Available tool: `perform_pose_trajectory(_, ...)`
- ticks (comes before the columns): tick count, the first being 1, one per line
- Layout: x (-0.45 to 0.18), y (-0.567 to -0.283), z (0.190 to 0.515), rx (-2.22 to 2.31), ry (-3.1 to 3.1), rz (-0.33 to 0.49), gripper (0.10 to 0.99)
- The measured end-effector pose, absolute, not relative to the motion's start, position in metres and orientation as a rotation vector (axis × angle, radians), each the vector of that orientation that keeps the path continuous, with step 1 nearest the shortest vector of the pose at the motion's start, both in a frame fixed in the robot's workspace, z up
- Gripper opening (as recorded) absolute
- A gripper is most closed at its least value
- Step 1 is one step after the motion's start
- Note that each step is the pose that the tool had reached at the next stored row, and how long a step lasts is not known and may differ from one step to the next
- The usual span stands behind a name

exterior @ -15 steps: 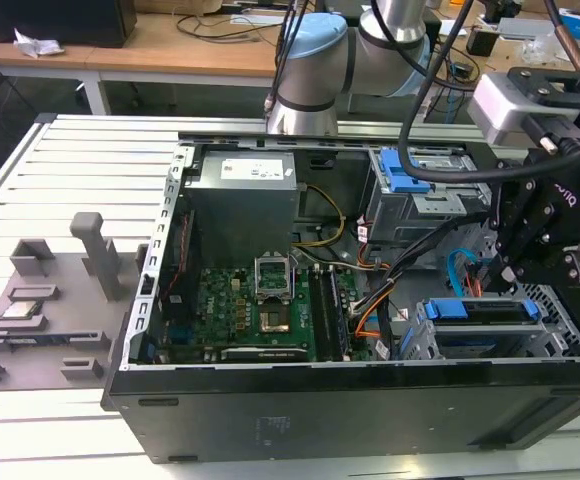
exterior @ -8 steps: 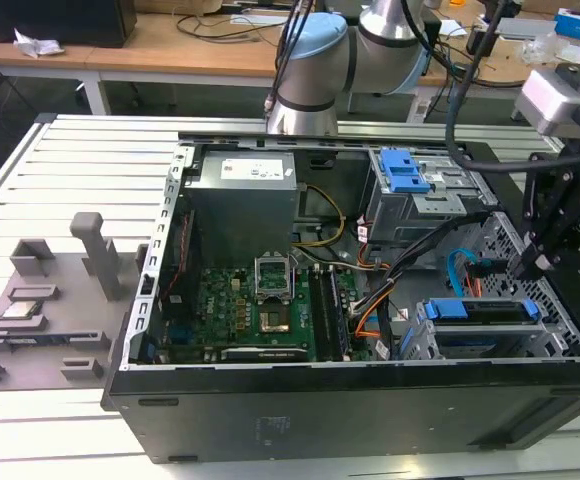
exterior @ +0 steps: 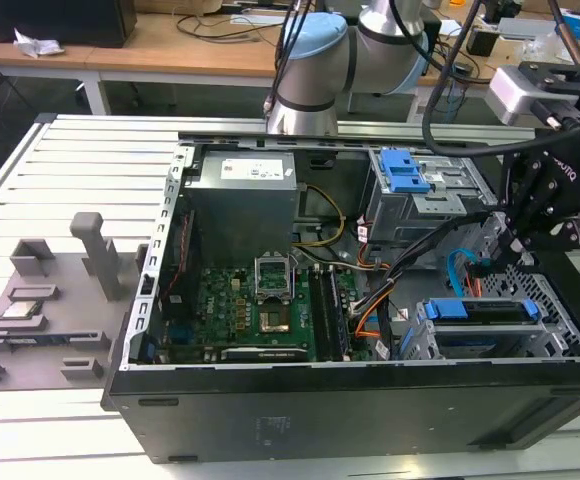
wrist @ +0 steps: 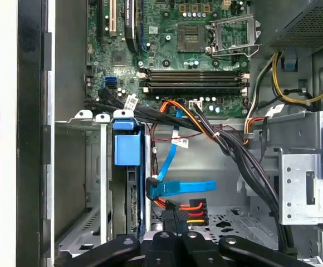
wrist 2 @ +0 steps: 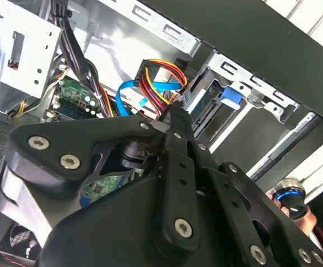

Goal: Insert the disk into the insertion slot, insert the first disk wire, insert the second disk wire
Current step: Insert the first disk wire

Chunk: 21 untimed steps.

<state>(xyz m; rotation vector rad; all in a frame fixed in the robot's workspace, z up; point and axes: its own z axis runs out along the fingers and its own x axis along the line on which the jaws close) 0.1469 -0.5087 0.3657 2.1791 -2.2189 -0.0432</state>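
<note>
Blue-framed disk: seated in the insertion slot, at a front corner of the computer case. Blue data cable: plug meets the disk's rear edge. Gripper: closed on the black power plug, apparently to line it up with the disk's socket.

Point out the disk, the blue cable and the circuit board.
disk [exterior: 480,310], exterior view, upper edge in its blue frame
blue cable [wrist: 186,186], first wrist view, flat end
circuit board [wrist: 161,55], first wrist view, green face
</note>
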Motion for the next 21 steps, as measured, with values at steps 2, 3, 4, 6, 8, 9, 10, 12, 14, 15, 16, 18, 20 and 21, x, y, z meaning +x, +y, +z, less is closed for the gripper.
perform_pose_trajectory(2,0.147,-0.509,0.366,2.179,-2.219,-0.043,0.106)
perform_pose_trajectory(3,0.147,-0.509,0.366,2.179,-2.219,-0.043,0.114)
perform_pose_trajectory(4,0.147,-0.509,0.366,2.179,-2.219,-0.043,0.169)
perform_pose_trajectory(6,0.147,-0.509,0.366,2.179,-2.219,-0.043,0.298)
perform_pose_trajectory(8,0.147,-0.509,0.365,2.178,-2.218,-0.042,0.298)
perform_pose_trajectory(9,0.147,-0.509,0.365,2.177,-2.218,-0.04,0.361)
perform_pose_trajectory(10,0.146,-0.508,0.363,2.174,-2.215,-0.034,0.361)
perform_pose_trajectory(12,0.145,-0.508,0.36,2.171,-2.212,-0.027,0.361)
perform_pose_trajectory(14,0.144,-0.508,0.357,2.169,-2.209,-0.02,0.361)
perform_pose_trajectory(15,0.144,-0.508,0.356,2.167,-2.208,-0.017,0.361)
perform_pose_trajectory(16,0.144,-0.508,0.355,2.164,-2.205,-0.011,0.361)
perform_pose_trajectory(18,0.144,-0.508,0.355,2.162,-2.203,-0.005,0.361)
perform_pose_trajectory(20,0.144,-0.508,0.355,2.162,-2.203,-0.005,0.361)
perform_pose_trajectory(21,0.144,-0.508,0.355,2.162,-2.203,-0.005,0.349)
